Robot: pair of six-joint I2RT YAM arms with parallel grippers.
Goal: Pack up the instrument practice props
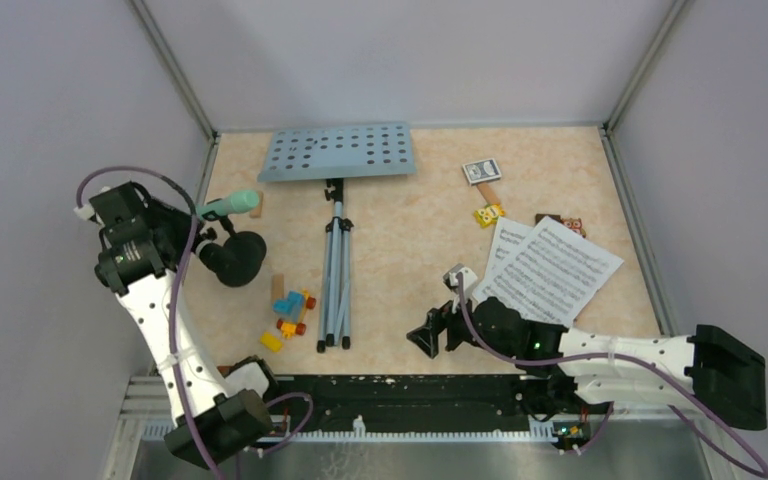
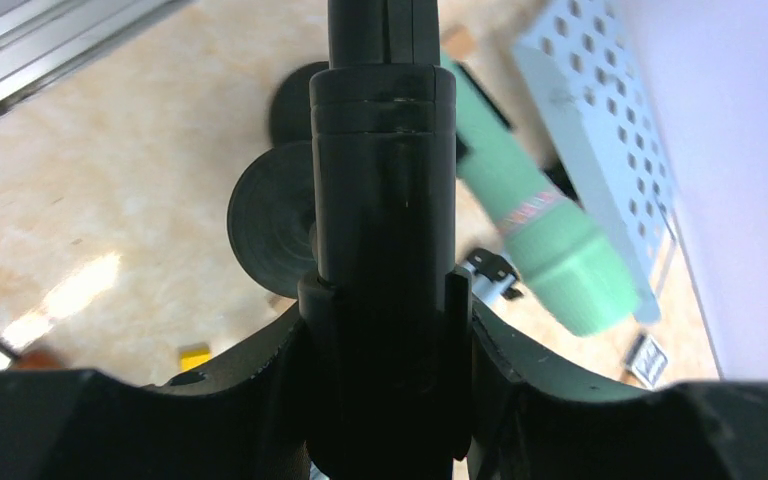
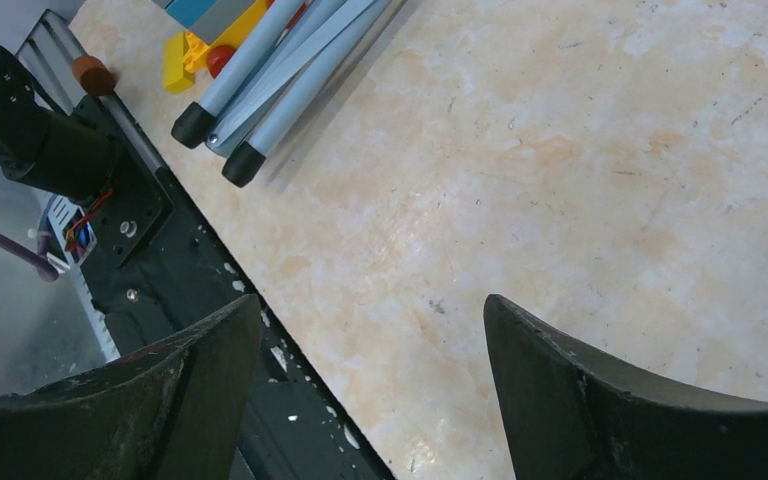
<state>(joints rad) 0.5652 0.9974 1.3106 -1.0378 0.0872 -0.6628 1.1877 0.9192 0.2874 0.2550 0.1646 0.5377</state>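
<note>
From above, nothing looks packed: the pale-blue perforated music desk (image 1: pixel 340 152), silver tripod pole (image 1: pixel 336 270) and white sheet-music pages (image 1: pixel 550 268) all sit out on the table, and the mint-green microphone is held up off it. At my left wrist, my left pincer (image 2: pixel 385 300) is half-closed around the black stand of the mint-green microphone (image 2: pixel 385 180). At my right wrist, my right pincer (image 3: pixel 370 400) gapes wide and empty over bare tabletop.

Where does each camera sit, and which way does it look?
Top external: above and behind, looking down on the table; left arm and right arm show.
Left wrist: on the left arm, facing along the left fingers, closed on the black microphone stand.
Right wrist: on the right arm, facing down past the open right fingers at the table.
Shared: top and right wrist show the tripod pole.
</note>
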